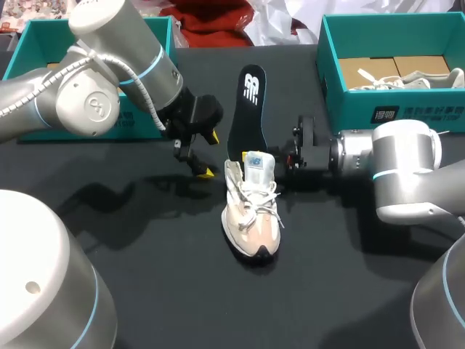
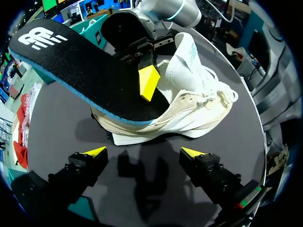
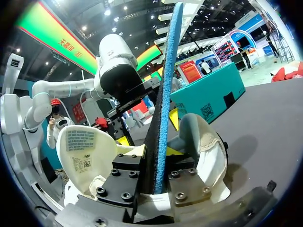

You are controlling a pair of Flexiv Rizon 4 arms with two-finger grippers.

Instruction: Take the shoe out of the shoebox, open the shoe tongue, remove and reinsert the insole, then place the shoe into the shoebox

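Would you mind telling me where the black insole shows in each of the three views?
Head view: the insole stands mid-table, rising from the shoe's heel.
Left wrist view: ahead of the left gripper, its black face slanting out of the shoe.
Right wrist view: edge-on, blue-rimmed, clamped between the right gripper's fingers.
Shared landmark: the shoe's white tongue.
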